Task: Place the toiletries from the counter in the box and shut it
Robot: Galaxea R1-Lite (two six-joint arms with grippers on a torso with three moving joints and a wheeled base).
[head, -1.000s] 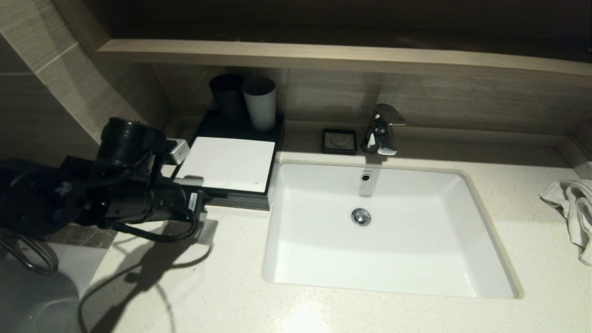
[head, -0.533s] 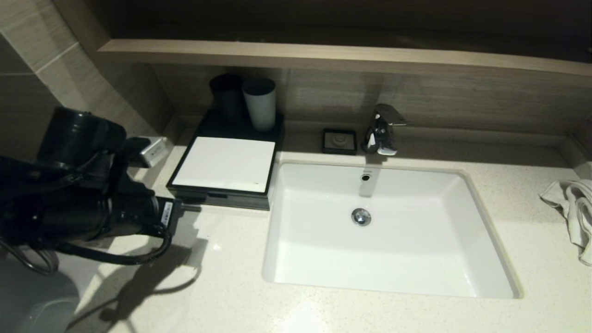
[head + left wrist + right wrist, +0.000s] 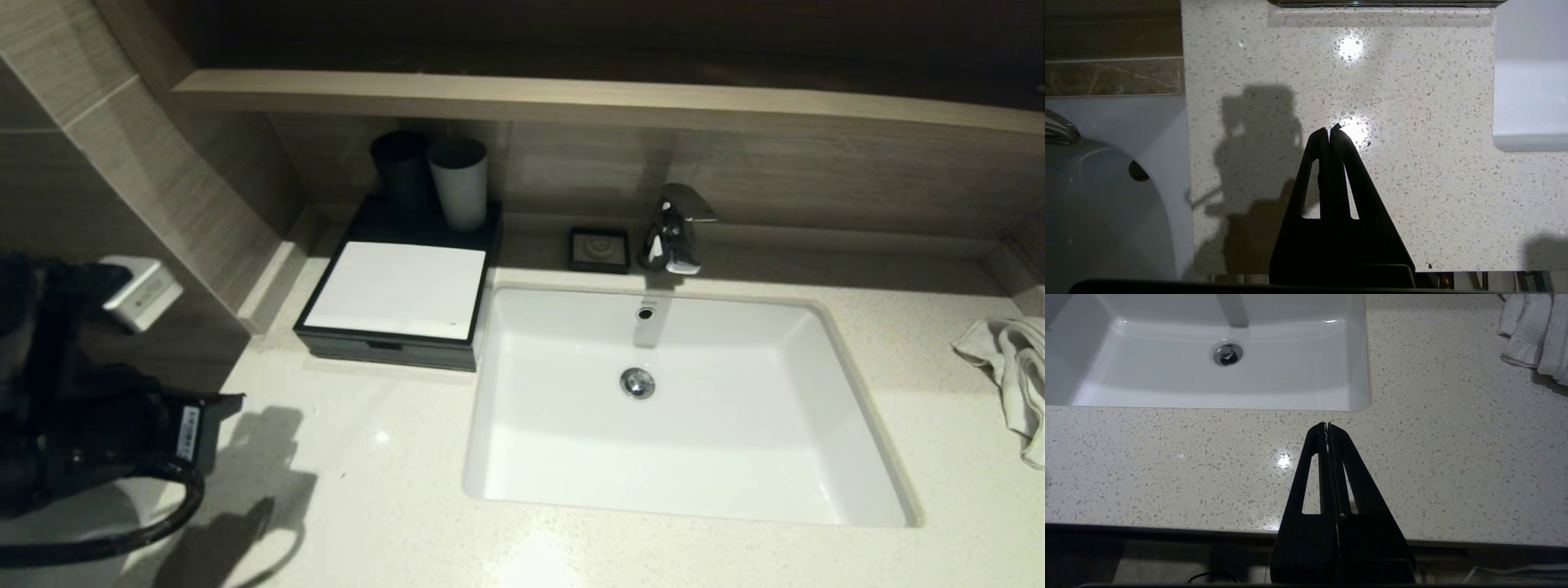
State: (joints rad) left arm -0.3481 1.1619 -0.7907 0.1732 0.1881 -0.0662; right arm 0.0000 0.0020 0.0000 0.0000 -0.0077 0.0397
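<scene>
The box (image 3: 396, 287), black with a white top panel, stands at the back left of the counter (image 3: 367, 490), its shallow front drawer (image 3: 384, 349) flush with the front. No toiletries show in any view. My left arm (image 3: 98, 425) is at the far left, its gripper over the counter's left end and well clear of the box. In the left wrist view my left gripper (image 3: 1329, 130) is shut on nothing above bare speckled counter (image 3: 1412, 122). My right gripper (image 3: 1327, 425) is shut and empty over the counter's front strip (image 3: 1167, 457), near the sink's front right corner.
A white sink (image 3: 849, 425) fills the middle, with a chrome faucet (image 3: 673, 229) behind it. A black tumbler (image 3: 402, 167) and a grey tumbler (image 3: 459, 184) stand on the box's back part. A small black dish (image 3: 599, 249) sits by the faucet, and a crumpled white towel (image 3: 1012, 376) lies far right.
My left arm has drawn back from the box's front, moving left and toward me. The box and everything else have stayed put.
</scene>
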